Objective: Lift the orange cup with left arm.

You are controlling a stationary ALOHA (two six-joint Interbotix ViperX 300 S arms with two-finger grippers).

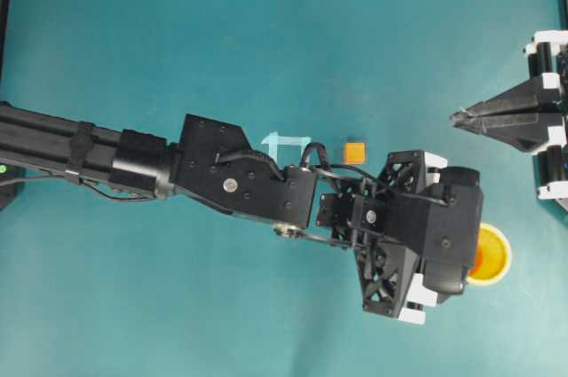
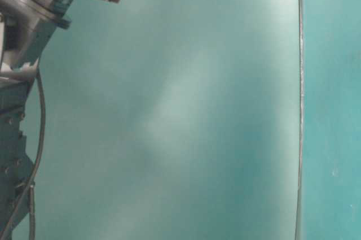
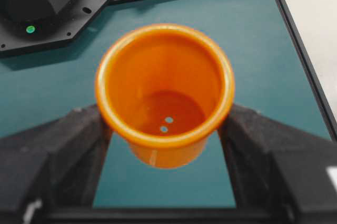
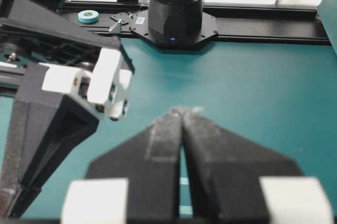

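The orange cup [image 1: 491, 255] is right of centre in the overhead view, half hidden under my left gripper [image 1: 470, 251]. In the left wrist view the cup [image 3: 164, 92] is upright between the two black fingers [image 3: 63, 150], which press its sides just under the rim. My left gripper [image 3: 164, 129] is shut on it. The cup's base is well clear of the table. My right gripper [image 1: 458, 117] is shut and empty at the right edge, apart from the cup; it also shows in the right wrist view [image 4: 181, 111].
A small orange cube [image 1: 355, 152] lies by a pale tape mark [image 1: 286, 142] near the table's middle, next to the left arm. The right arm's base [image 3: 42, 2] stands beyond the cup. A tape roll [image 4: 88, 17] lies on the black rail.
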